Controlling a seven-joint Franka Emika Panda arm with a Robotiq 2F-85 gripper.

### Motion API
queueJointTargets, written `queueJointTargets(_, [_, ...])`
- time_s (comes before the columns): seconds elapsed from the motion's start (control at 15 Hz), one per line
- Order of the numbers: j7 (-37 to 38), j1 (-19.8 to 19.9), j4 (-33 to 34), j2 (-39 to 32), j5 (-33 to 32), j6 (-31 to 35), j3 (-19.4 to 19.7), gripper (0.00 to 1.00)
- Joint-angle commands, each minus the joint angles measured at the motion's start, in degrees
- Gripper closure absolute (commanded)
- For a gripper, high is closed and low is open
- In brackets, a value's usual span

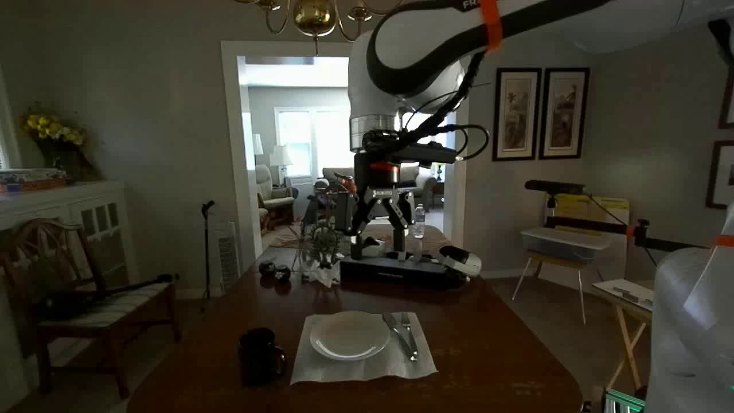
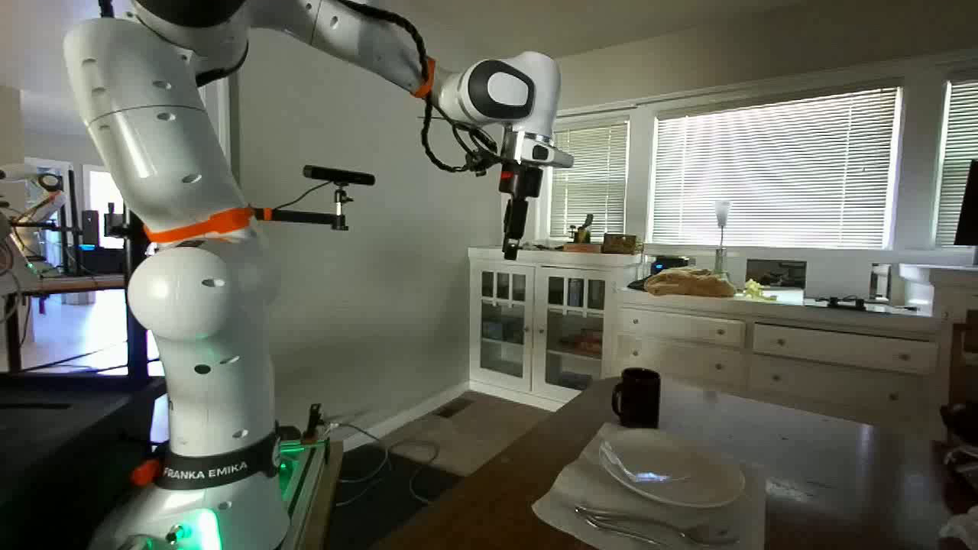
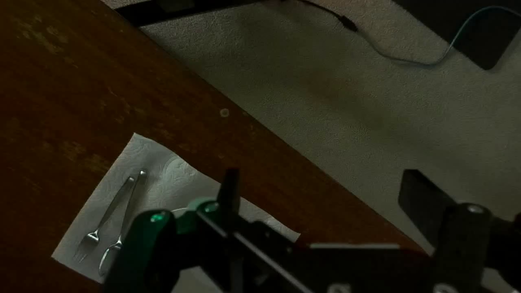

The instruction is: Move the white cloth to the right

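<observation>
"White cloth (image 1: pixel 367 370), where's it sit rel. to the plate (image 1: pixel 350 335)?"

"Directly under it, flat on the table (image 1: pixel 493 350), w/ bare cloth showing past the plate's rim. One edge is a bit wavy."

"& the gripper (image 1: pixel 377 246)?"

"Up in the air, well above the plate & well apart from the cloth, tips pointing down. Off to the plate's table-edge side, too: in the wrist view the gap betw. the fingers (image 3: pixel 421 199) looks onto table edge & floor (image 3: pixel 386 142), w/ the cloth lower left in the pic, partly hidden behind one finger."

"Grip state?"

"Released, fingers spread wide apart; shows in the wrist view & in an exterior view."

"What else is nr. the plate?"

"Fork (image 3: pixel 109 211) & a 2nd utensil (image 3: pixel 130 211), both on the cloth just beside the plate, nearly parallel, handles close together. Dim, but the 2nd is a spoon. Dark mug (image 1: pixel 259 357) stands upright on the opp. side of the plate, on the table, just beside the cloth; its rim's well below the gripper in both exterior views."
</observation>
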State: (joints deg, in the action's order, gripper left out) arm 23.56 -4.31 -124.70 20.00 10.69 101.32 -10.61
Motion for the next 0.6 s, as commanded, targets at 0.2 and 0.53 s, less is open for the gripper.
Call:
queueJointTargets(0.2, [0.1, -0.2, 0.1, 0.0, -0.1, -0.1, 0.1, 0.00])
queueJointTargets(0.53, [-4.0, 0.9, -1.3, 0.0, -1.0, 1.7, 2.4, 0.00])
